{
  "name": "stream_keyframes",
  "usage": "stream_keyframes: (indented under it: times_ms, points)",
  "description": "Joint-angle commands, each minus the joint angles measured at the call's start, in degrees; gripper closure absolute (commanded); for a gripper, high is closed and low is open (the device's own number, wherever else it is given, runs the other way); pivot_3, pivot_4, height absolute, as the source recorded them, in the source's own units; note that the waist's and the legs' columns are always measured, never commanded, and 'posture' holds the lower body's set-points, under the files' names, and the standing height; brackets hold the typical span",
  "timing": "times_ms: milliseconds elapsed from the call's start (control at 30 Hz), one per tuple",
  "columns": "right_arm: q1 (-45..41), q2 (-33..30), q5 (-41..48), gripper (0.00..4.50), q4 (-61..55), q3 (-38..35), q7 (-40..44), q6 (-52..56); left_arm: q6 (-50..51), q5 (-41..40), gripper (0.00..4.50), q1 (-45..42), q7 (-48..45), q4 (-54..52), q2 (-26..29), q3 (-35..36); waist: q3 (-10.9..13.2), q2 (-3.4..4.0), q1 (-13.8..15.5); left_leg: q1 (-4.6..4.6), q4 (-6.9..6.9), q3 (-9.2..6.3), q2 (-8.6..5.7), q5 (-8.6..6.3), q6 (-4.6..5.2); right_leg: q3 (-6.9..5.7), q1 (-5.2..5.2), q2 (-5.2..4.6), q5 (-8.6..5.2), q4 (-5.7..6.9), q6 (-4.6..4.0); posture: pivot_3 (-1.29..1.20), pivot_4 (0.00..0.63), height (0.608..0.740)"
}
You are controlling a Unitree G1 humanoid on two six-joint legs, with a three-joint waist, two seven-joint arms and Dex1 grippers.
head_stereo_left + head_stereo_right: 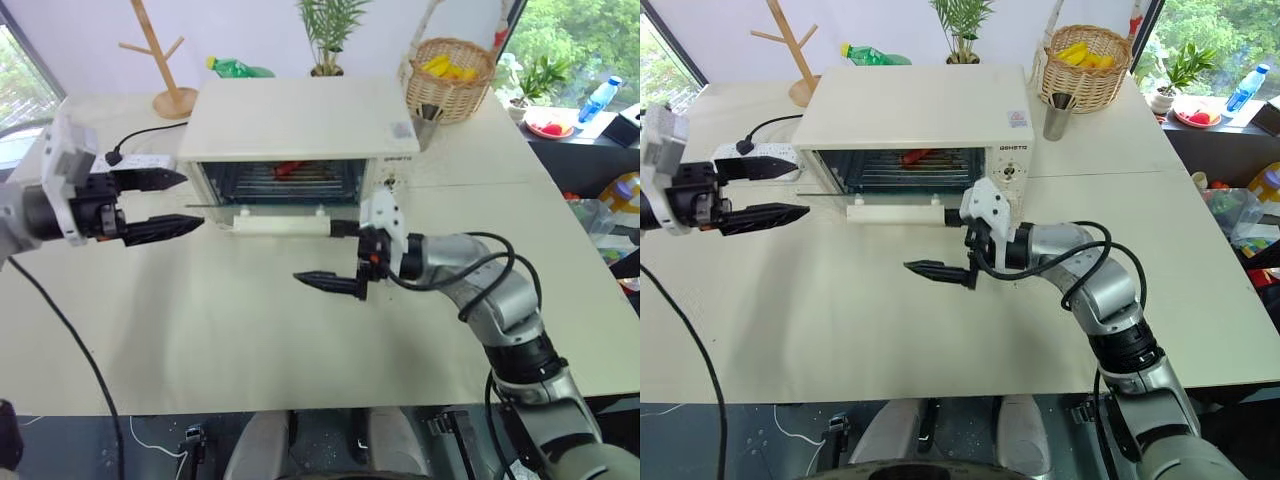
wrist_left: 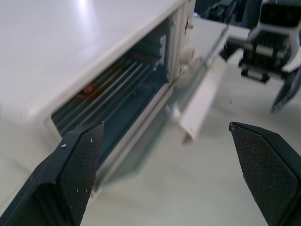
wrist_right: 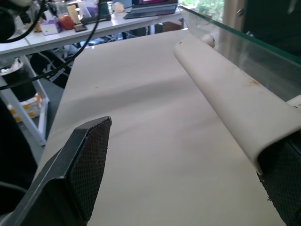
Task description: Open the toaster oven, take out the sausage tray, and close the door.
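Cream door (image 1: 275, 212) handle touching R gripper (image 1: 340, 255) fingertip.

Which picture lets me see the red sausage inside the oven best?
The right eye view: the sausage shows red on the rack behind the lowered door of the toaster oven. The left eye view shows it about as well. The left wrist view gives a dim reddish glimpse; the right wrist view shows the door's handle.

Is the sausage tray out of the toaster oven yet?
No. The red sausage sits on its tray inside the toaster oven, behind the door that hangs down open.
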Motion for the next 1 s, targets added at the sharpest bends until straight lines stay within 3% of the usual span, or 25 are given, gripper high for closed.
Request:
stream_keyframes:
  times_ms: [33,100,200,433,700,1000]
  points:
    - [0.66,-0.01,0.85,0.0,-3.61,0.49,1.31,-1.48,-0.47,0.92,0.05,-3.83,0.07,1.77,-0.95,-1.62,0.0,0.0,-0.03,0.0,0.0,0.0,0.0,0.0,0.0,0.0,0.0,0.0,0.0,0.0,0.01,0.0,0.15,0.74]
    - [1.55,-0.15,0.18,0.0,-3.33,0.88,1.23,-2.12,-0.85,1.9,0.05,-6.02,0.0,3.33,-2.36,-3.49,0.0,0.0,-0.04,0.0,0.02,0.01,0.0,0.0,0.0,0.01,0.0,0.0,0.01,0.02,0.02,0.0,0.15,0.74]
    - [3.06,-0.43,-0.32,0.0,-3.26,1.13,1.01,-2.81,-2.46,4.41,0.91,-8.54,-0.08,5.76,-4.7,-6.68,-0.03,-0.04,0.09,0.01,0.01,0.0,0.0,0.0,0.0,0.0,0.02,0.01,0.01,0.02,0.02,0.0,0.15,0.74]
    - [4.97,-0.61,-0.22,0.0,-4.65,0.81,0.06,-2.5,-5.36,8.46,4.45,-10.76,-0.78,9.05,-8.15,-10.22,-0.05,-0.08,0.08,0.0,0.04,0.01,-0.03,0.01,-0.01,0.01,0.03,-0.01,0.03,0.02,0.05,0.0,0.15,0.74]
    - [6.29,-1.74,-0.55,0.0,-6.2,0.04,-1.74,-2.04,-9.06,12.3,4.45,-8.97,-2.66,9.4,-8.89,-12.45,-0.05,-0.08,0.24,0.0,0.04,0.0,-0.03,0.02,-0.02,0.01,0.04,-0.02,0.03,0.0,0.05,0.0,0.15,0.74]
    - [14.0,-10.55,1.38,0.0,-15.64,-5.36,-3.82,2.03,-9.55,13.46,4.45,-6.75,-3.17,8.98,-10.4,-13.41,-0.06,-0.12,0.19,-0.02,0.08,0.0,-0.17,0.01,-0.01,0.02,0.1,-0.16,0.07,-0.04,0.14,0.0,0.15,0.74]
